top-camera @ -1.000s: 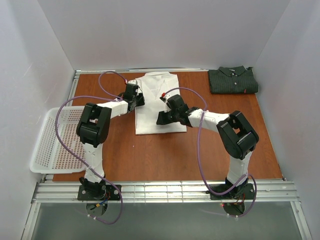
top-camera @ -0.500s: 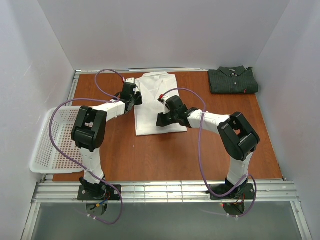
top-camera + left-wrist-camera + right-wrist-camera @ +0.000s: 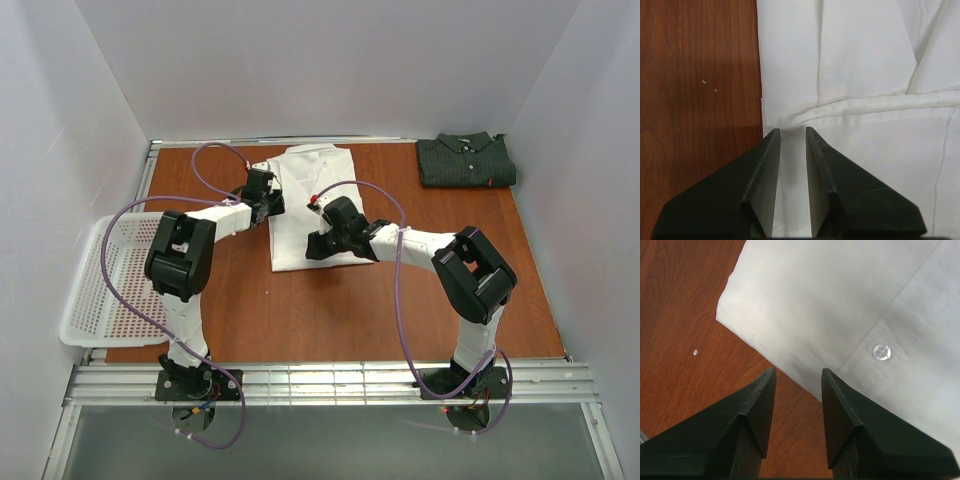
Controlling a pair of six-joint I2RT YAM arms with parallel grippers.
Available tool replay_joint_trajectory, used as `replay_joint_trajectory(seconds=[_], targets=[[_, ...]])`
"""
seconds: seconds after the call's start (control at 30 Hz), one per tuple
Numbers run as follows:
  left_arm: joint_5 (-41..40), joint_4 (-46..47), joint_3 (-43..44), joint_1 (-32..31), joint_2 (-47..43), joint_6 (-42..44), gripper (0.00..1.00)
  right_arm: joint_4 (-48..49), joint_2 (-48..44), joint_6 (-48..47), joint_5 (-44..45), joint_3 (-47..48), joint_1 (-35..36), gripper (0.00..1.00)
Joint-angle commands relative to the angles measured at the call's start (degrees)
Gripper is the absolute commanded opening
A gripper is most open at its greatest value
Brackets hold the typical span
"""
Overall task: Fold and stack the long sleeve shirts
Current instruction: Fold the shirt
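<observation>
White shirt [image 3: 315,175] lies mid-table toward the back, folded to a neat rectangle, collar away from me. Dark striped shirt [image 3: 466,161] is folded at the far right corner, well apart, but the white one is still long, so I judge more folding is left before stacking. Cloth is thin, smooth cotton with crisp creases and a clear button [image 3: 880,351]. Left gripper [image 3: 793,132] is narrow at the left edge; can't tell if it pinches. Right gripper [image 3: 798,374] is moderately apart over the near hem, holding nothing.

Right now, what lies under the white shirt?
The white shirt lies folded flat on the wooden table, which shows around it. The cloth covers whatever is directly beneath, and nothing sticks out at its visible edges.
</observation>
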Motion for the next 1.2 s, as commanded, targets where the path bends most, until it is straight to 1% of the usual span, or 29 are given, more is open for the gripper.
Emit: replay_joint_trajectory(seconds=[0.0, 0.1, 0.2, 0.3, 0.33, 0.4, 0.5, 0.63, 0.87, 1.0, 1.03, 1.17], targets=[[0.43, -1.18, 1.55, 0.08, 0.81, -0.7, 0.2, -0.07, -2.5, -0.14, 0.27, 0.3, 0.31, 0.35], [0.43, -1.45, 1.38, 0.09, 1.16, -1.14, 0.22, -0.07, -2.33, -0.14, 0.27, 0.12, 0.57, 0.34], [0.35, -1.54, 1.29, 0.08, 1.51, -1.23, 0.22, 0.02, -2.15, -0.05, 0.18, -0.05, 0.58, 0.35], [0.17, -1.62, 1.03, 0.08, 1.6, -1.23, 0.14, 0.02, -1.63, 0.39, -0.26, -0.05, 0.75, 0.34], [0.0, -1.62, 0.94, 0.08, 1.43, -1.23, 0.07, -0.07, -1.54, 0.39, -0.35, -0.05, 0.84, 0.34], [-0.53, -1.62, 0.59, 0.08, 0.55, -1.32, 0.0, 0.02, -1.62, 0.56, -0.43, -0.05, 0.93, 0.35], [-0.8, -1.45, -0.64, 0.87, -2.17, -2.98, 0.0, 0.02, -1.89, 0.3, -0.08, -0.49, 0.93, 0.34], [0.96, 0.22, -4.06, 2.89, -5.25, -5.88, 0.0, 0.02, -1.89, 0.21, 0.79, -1.46, 0.75, 0.35], [2.37, 0.75, -5.92, 3.95, -3.5, -7.12, 0.0, 0.02, -1.89, 0.04, 1.5, -2.87, 0.93, 0.34], [2.89, 0.66, -5.83, 4.83, -3.32, -7.73, 0.07, 0.02, -2.15, -0.31, 1.24, -2.95, 0.84, 0.34], [2.9, 0.49, -6.44, 5.18, -3.93, -8.26, 0.1, 0.02, -2.67, -0.4, 1.24, -2.95, 0.93, 0.35], [1.14, 0.22, -7.85, 6.76, -9.37, -9.66, 0.17, 0.02, -4.43, -0.31, 1.32, -2.52, 0.84, 0.35]])
